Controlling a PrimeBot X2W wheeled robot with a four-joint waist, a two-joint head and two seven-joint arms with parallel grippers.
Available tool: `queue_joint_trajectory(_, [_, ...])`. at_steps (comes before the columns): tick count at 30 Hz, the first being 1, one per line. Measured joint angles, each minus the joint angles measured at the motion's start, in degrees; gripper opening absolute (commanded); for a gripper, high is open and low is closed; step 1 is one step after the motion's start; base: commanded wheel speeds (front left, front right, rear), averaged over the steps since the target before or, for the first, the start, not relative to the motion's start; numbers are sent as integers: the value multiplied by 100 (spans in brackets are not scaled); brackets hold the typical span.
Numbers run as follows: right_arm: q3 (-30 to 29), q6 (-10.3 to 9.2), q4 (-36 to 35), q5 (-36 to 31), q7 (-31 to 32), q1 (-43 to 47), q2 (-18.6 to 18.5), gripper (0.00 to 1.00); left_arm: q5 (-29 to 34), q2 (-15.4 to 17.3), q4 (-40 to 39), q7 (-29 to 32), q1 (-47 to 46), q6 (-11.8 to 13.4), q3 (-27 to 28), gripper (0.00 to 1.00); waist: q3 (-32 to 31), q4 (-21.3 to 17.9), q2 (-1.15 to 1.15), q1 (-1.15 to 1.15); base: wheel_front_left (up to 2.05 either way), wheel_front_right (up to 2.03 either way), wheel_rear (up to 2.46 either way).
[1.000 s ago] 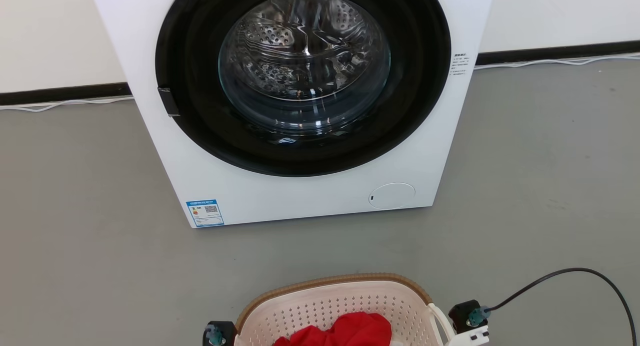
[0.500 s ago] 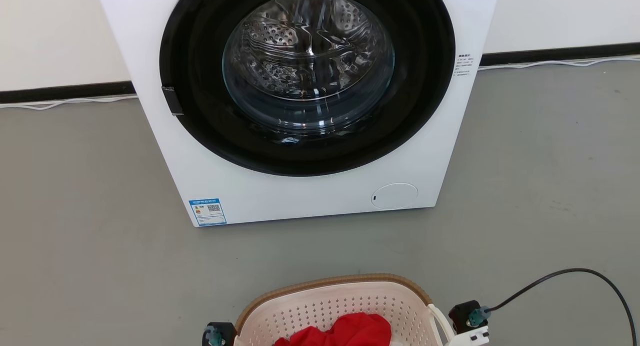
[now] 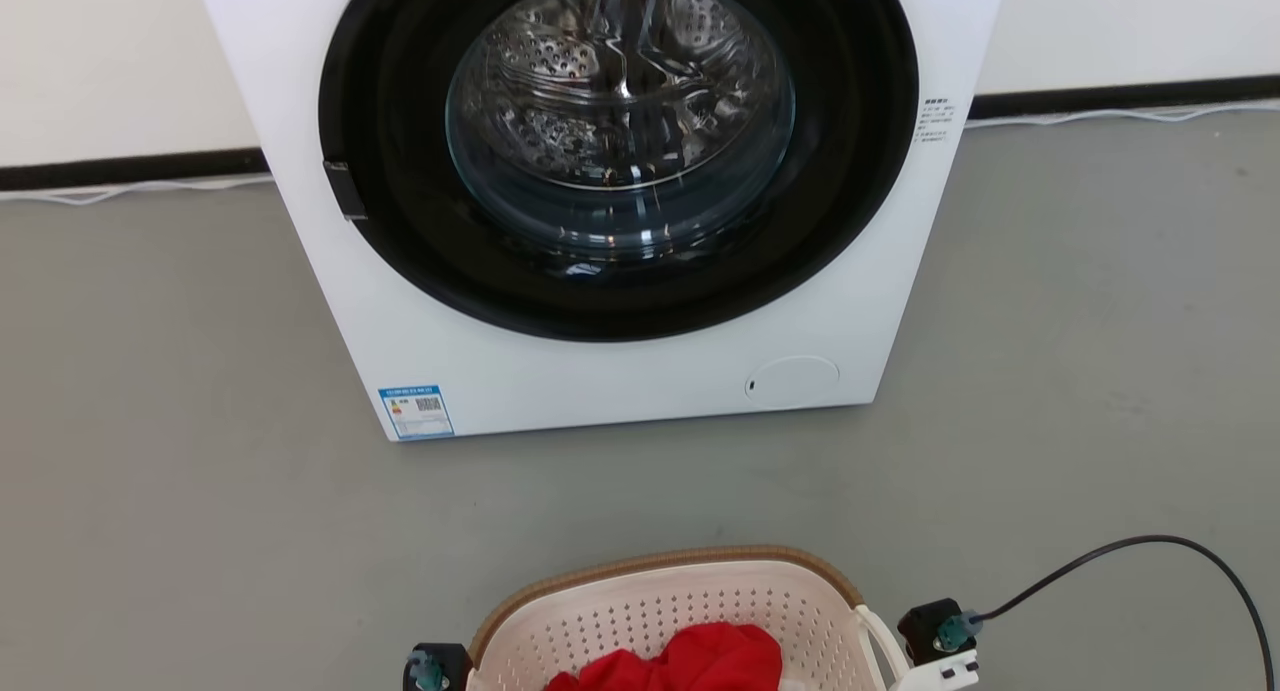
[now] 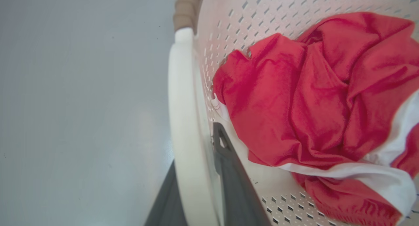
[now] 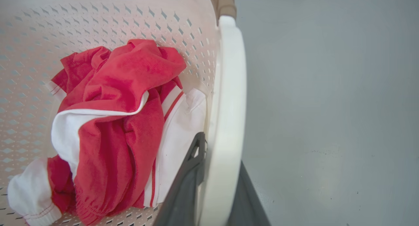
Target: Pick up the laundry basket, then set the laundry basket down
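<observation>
The grey floor (image 3: 150,471) ran back to the wall, and on it stood the big white washing machine (image 3: 400,301), door closed, steel drum empty. Well apart from it, on the robot's side and close to its body, was the laundry basket (image 3: 660,611). Its long axis lay across the robot, left to right, with a crumpled red-and-white garment (image 4: 294,98) heaped inside.

A white loop handle stood at each short end, so neither arm was nearer. The left gripper (image 4: 196,164) was clamped over the left handle (image 4: 183,121), one dark finger inside the wall and one outside. The right gripper (image 5: 221,157) pinched the right handle (image 5: 229,105) the same way.

Whether the base was clear of the floor, I couldn't tell. To my eye, the lowering would depend on both ends dropping level. A thin black cable (image 3: 1150,543) looped off the right wrist.
</observation>
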Motion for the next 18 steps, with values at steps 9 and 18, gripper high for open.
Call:
queue_joint_trajectory(9, [-59,0,4,-8,-240,-346,0,0,1,-12,123,-85,-515,-9,-23,0,483,12,0,0,0,0,0])
queue_joint_trajectory(18, [-321,0,94,-178,-723,-1363,10,0,14,65,183,-432,-1583,-26,60,0,1443,38,0,0,0,0,0])
